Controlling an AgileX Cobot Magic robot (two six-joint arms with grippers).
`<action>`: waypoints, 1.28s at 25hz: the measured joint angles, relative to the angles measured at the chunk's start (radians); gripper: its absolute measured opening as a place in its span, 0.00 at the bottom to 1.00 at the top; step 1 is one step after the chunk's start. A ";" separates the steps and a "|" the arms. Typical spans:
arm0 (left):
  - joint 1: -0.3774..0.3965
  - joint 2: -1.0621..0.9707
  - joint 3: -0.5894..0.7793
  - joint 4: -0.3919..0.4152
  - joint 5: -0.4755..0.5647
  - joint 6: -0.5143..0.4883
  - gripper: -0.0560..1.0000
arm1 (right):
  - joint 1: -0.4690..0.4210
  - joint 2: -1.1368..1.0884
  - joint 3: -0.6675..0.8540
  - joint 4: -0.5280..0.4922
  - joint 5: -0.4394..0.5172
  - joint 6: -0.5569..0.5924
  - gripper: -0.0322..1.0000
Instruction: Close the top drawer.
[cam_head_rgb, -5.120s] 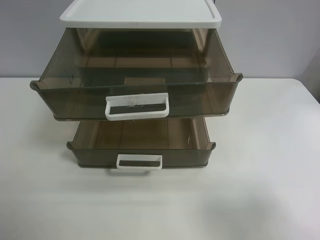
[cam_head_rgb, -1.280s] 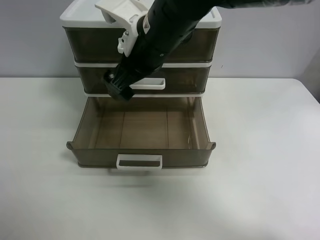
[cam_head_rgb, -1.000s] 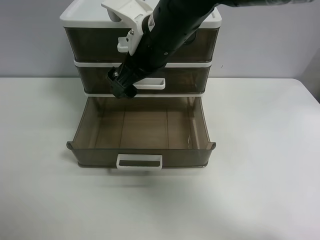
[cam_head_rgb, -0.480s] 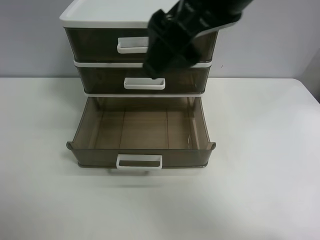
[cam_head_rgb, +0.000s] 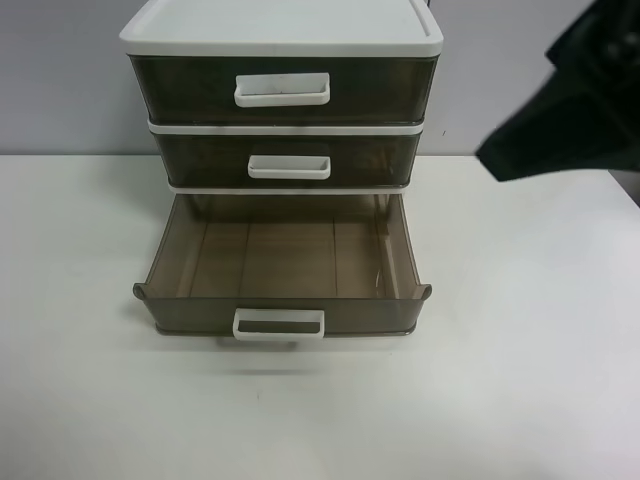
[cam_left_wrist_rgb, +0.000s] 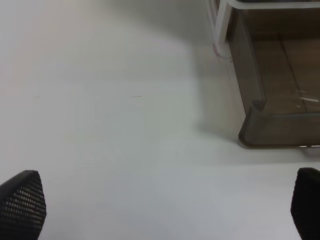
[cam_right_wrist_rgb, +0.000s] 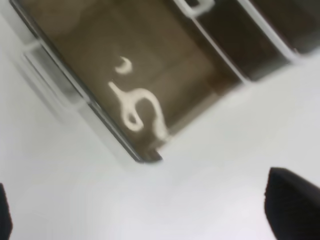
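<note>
The top drawer (cam_head_rgb: 190, 88), smoky brown with a white loop handle (cam_head_rgb: 281, 89), sits pushed flush into the white-lidded unit (cam_head_rgb: 280, 25). The arm at the exterior high view's right (cam_head_rgb: 565, 115) is a blurred black shape, high and clear of the unit. My right gripper (cam_right_wrist_rgb: 150, 220) is open and empty above the table beside the lowest drawer; its fingertips (cam_right_wrist_rgb: 295, 207) show at the frame corners. My left gripper (cam_left_wrist_rgb: 165, 210) is open and empty over bare table, apart from the unit.
The middle drawer (cam_head_rgb: 200, 160) is shut. The lowest drawer (cam_head_rgb: 280, 265) stands pulled far out over the white table (cam_head_rgb: 520, 380), and is empty. Its corner shows in the left wrist view (cam_left_wrist_rgb: 265, 120) and its inside in the blurred right wrist view (cam_right_wrist_rgb: 150, 75).
The top drawer, wide open five seconds ago, is now shut, as is the middle one. The black arm has swung from the unit's front up and away to the right.
</note>
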 joint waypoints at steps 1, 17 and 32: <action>0.000 0.000 0.000 0.000 0.000 0.000 0.99 | 0.000 -0.041 0.029 -0.009 0.000 0.014 0.99; 0.000 0.000 0.000 -0.001 0.000 0.000 0.99 | -0.092 -0.688 0.550 -0.028 -0.043 0.179 0.99; 0.000 0.000 0.000 -0.001 0.000 0.000 0.99 | -0.597 -0.994 0.712 0.018 -0.145 0.179 0.99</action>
